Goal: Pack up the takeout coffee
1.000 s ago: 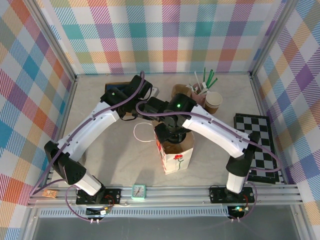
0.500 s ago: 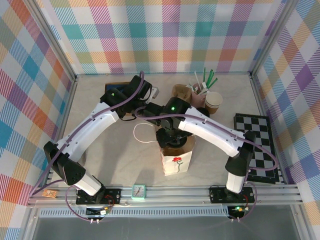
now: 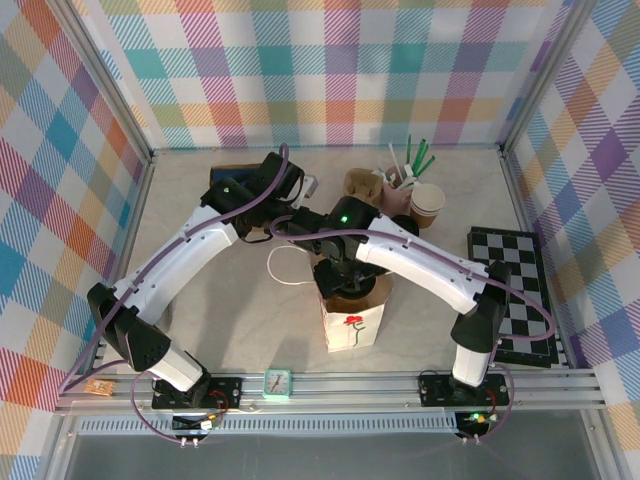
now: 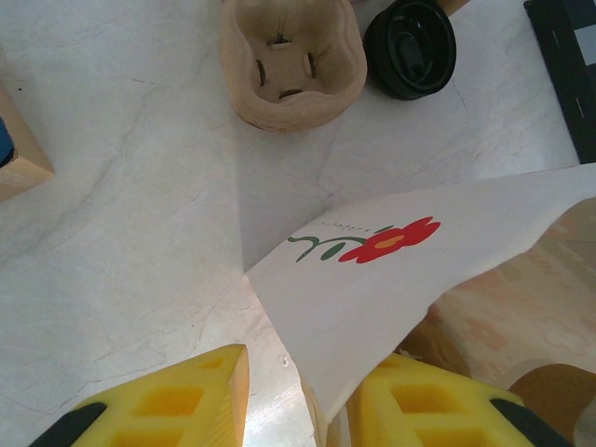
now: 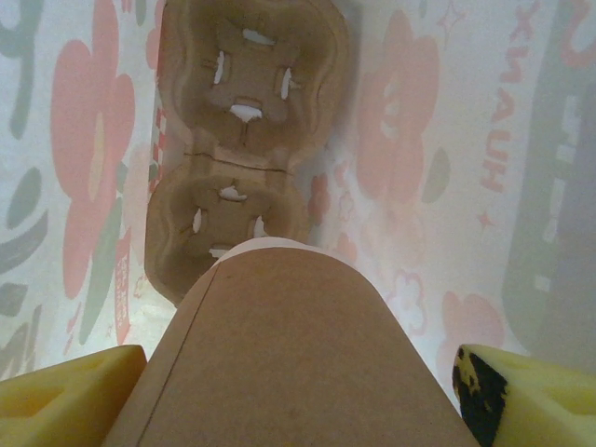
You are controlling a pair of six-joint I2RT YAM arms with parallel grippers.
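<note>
The right gripper (image 5: 298, 377) clamps the takeout coffee (image 5: 279, 345) between its yellow fingers (image 5: 70, 391), lowered inside the flower-printed paper bag (image 5: 447, 140). The cup's brown body points down at a pulp cup carrier (image 5: 247, 102) on the bag's floor. The left gripper (image 4: 303, 377) straddles the bag's white rim, partly spread; whether it clamps is unclear. Beyond sit a second pulp carrier (image 4: 291, 60) and a loose black lid (image 4: 410, 47).

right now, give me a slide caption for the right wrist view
End effector holds a brown cup inside the flowered bag, above the cardboard carrier.
</note>
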